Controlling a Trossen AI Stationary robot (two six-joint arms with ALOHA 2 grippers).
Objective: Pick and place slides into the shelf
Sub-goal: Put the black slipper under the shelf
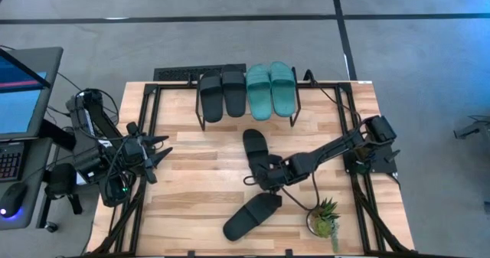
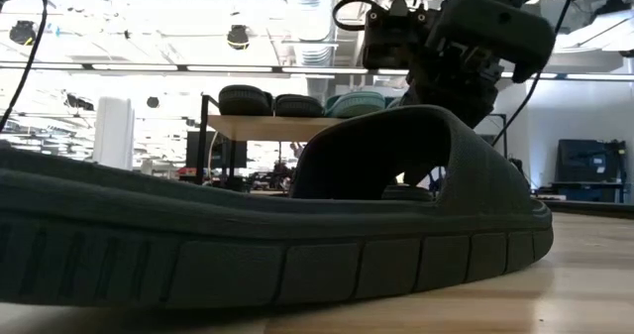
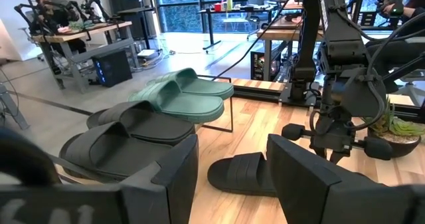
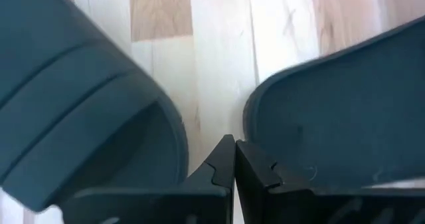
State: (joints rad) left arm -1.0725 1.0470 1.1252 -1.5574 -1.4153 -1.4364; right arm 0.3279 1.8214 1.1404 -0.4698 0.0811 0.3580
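So far, four of the six slides are on the shelf and two are left on the tabletop (image 1: 191, 189). Nearest the front edge lies one black slide (image 1: 253, 216), sole down and angled, untouched; in the low view it fills the foreground. Just behind it, the right tool (image 1: 268, 174) hangs low over the tabletop between that slide and the second loose black slide (image 1: 256, 147); its fingers are pressed together with nothing between them, and the right wrist view shows bare wood beneath the closed tips with a dark slide on either side. Off to the side, the left tool (image 1: 157, 152) waits at the tabletop's left edge, fingers partly open and empty. Farther back, the shelf (image 1: 249, 120) carries two black slides (image 1: 222, 96) beside two teal-green slides (image 1: 270, 89), side by side across its top board. By my judgement the job is roughly two-thirds done, with both loose slides yet to be gripped and lifted. No brand, label or legible writing shows on any slide or on the shelf.
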